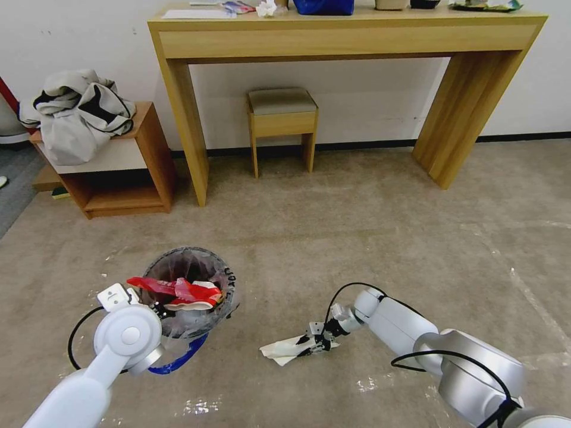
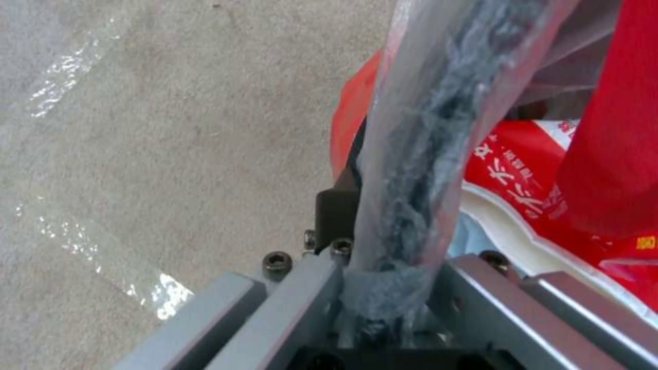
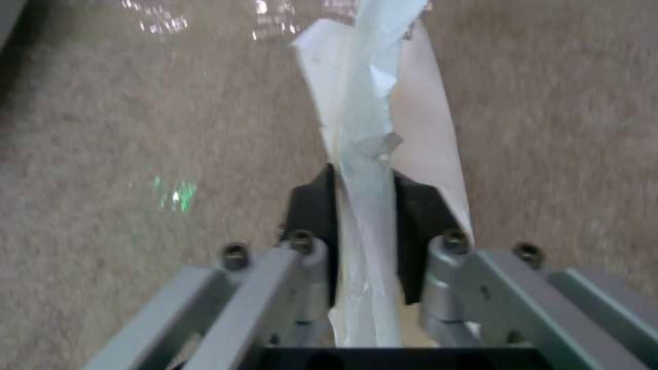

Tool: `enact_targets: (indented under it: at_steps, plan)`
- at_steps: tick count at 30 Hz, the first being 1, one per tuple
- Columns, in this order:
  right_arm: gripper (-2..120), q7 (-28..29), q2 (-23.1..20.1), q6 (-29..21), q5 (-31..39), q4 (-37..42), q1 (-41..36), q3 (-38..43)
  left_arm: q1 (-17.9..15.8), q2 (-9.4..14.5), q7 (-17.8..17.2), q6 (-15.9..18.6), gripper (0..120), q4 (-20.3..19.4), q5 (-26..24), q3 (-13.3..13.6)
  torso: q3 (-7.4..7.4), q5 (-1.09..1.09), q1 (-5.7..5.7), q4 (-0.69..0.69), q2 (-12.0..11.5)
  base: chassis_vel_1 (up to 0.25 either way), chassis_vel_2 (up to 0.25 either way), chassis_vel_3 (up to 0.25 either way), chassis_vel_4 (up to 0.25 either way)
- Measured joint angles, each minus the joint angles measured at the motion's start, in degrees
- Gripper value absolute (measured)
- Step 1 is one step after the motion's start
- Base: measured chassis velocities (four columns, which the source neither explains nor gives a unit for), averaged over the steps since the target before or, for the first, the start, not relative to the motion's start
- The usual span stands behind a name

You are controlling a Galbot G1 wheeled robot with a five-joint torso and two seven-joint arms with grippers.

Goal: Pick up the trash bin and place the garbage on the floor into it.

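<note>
Now: bin held at rim, paper pinched on carpet

Largest first: floor (image 1: 369,238), beige carpet with shiny tape patches, runs back to a wooden desk (image 1: 333,35) at the wall, small stool (image 1: 282,119) under it, low shelf unit (image 1: 119,172) with a heap of grey clothing (image 1: 77,113) on the robot's left. Trash bin (image 1: 189,279) sits near the robot's left front, clear liner over the rim, blue drawstring loop (image 1: 181,359) hanging on the near side; red and white packets (image 1: 178,291) lie inside. Left gripper (image 1: 156,309) is at the bin's near-left rim, clamped on rim and liner; the left wrist view shows bagged rim (image 2: 411,169) squeezed between the fingers. Right gripper (image 1: 318,342) is low at the carpet, right of the bin and apart from it, fingers narrowed onto crumpled white paper (image 1: 285,349). Right wrist view: paper (image 3: 370,154) sandwiched between both black pads (image 3: 312,216), sticking out past them.
</note>
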Motion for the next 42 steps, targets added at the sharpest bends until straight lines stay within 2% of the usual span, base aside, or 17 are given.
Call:
enact_targets:
  at_steps: [4, 12, 17, 19, 23, 25, 26, 27, 28, 30, 33, 35, 38, 42]
  plan:
    - [4, 0.07, -1.23, -0.64, 1.73, 2.41, 0.24, -0.92, -0.2, -0.03, 0.27, -0.09, 0, 0.01, 0.48, 0.21, 0.0, 0.0, 0.0, 0.0, 0.0, 0.0, 0.0, 0.0, 0.0]
    - [1, 0.39, -2.08, -0.84, 2.95, 2.8, 0.93, -0.66, -0.32, 0.05, 0.42, -0.16, 0, -0.03, 1.01, 0.38, 0.0, 0.0, 0.0, 0.0, 0.0, 0.0, 0.0, 0.0, 0.0]
    - [0, 0.48, -3.49, -1.48, 6.19, 6.2, 1.11, 1.12, -0.32, 0.18, 0.43, -0.16, 0, -0.12, 0.75, 0.43, 0.01, 0.0, 0.0, -0.01, 0.0, 0.0, 0.0, 0.0, 0.0]
    - [0, 0.35, -5.35, -1.13, 9.4, 10.91, 2.7, 5.38, -0.34, 0.33, 0.41, -0.16, 0, -0.12, 0.52, 0.44, 0.01, 0.02, 0.0, 0.01, 0.0, 0.0, 0.0, 0.0, 0.0]
    - [0, 0.43, -8.67, -1.45, 12.23, 15.8, 4.75, 8.96, -0.26, 0.62, 0.39, -0.16, 0, -0.12, 0.46, 0.38, 0.0, 0.0, 0.0, 0.03, 0.0, 0.0, 0.0, 0.0, 0.0]
    - [0, 0.61, -13.29, -1.67, 14.3, 20.64, 6.84, 12.11, -0.28, 0.79, 0.32, -0.17, 0, -0.18, 0.41, 0.34, 0.0, -0.02, 0.0, 0.01, 0.0, 0.0, 0.0, 0.0, 0.0]
    - [0, 0.61, -13.29, -1.67, 14.3, 20.64, 6.84, 12.11, -0.28, 0.79, 0.32, -0.17, 0, -0.18, 0.41, 0.34, 0.0, -0.02, 0.0, 0.01, 0.0, 0.0, 0.0, 0.0, 0.0]
    - [0, 0.9, -16.03, -2.24, 15.89, 23.88, 7.61, 13.64, -0.36, 0.8, 0.26, -0.19, 0, -0.27, 0.33, 0.34, 0.0, 0.0, 0.0, -0.02, 0.0, 0.0, 0.0, 0.0, 0.0]
    - [0, 0.9, -16.03, -2.24, 15.89, 23.88, 7.61, 13.64, -0.36, 0.8, 0.26, -0.19, 0, -0.27, 0.33, 0.34, 0.0, 0.0, 0.0, -0.02, 0.0, 0.0, 0.0, 0.0, 0.0]
    - [0, 1.84, -19.26, -3.55, 18.25, 29.13, 8.11, 15.92, -0.38, 0.95, 0.22, -0.21, 0, -0.28, 0.27, 0.39, 0.0, 0.0, 0.0, -0.04, 0.0, 0.0, 0.0, 0.0, 0.0]
    - [0, 2.23, -20.19, -3.94, 19.1, 31.05, 8.26, 16.89, -0.38, 1.05, 0.22, -0.21, 0, -0.28, 0.23, 0.41, 0.0, 0.01, 0.0, -0.03, 0.0, 0.0, 0.0, 0.0, 0.0]
    - [0, 3.89, -23.12, -5.86, 22.34, 38.96, 9.75, 19.6, -0.46, 1.23, 0.17, -0.21, 0, -0.08, 0.01, 0.47, 0.0, 0.01, 0.0, 0.01, 0.0, 0.0, 0.0, 0.0, 0.0]
    - [0, 4.82, -24.46, -6.75, 24.15, 42.94, 11.67, 20.24, -0.49, 1.33, 0.11, -0.22, 0, 0.05, -0.32, 0.52, 0.0, -0.01, 0.0, 0.01, 0.0, 0.0, 0.0, 0.0, 0.0]
    - [0, 5.61, -24.85, -7.01, 26.08, 44.75, 13.16, 20.28, -0.61, 1.32, -0.1, -0.22, 0, 0.05, -0.95, 0.55, 0.0, 0.0, 0.0, 0.01, 0.0, 0.0, 0.0, 0.0, 0.0]
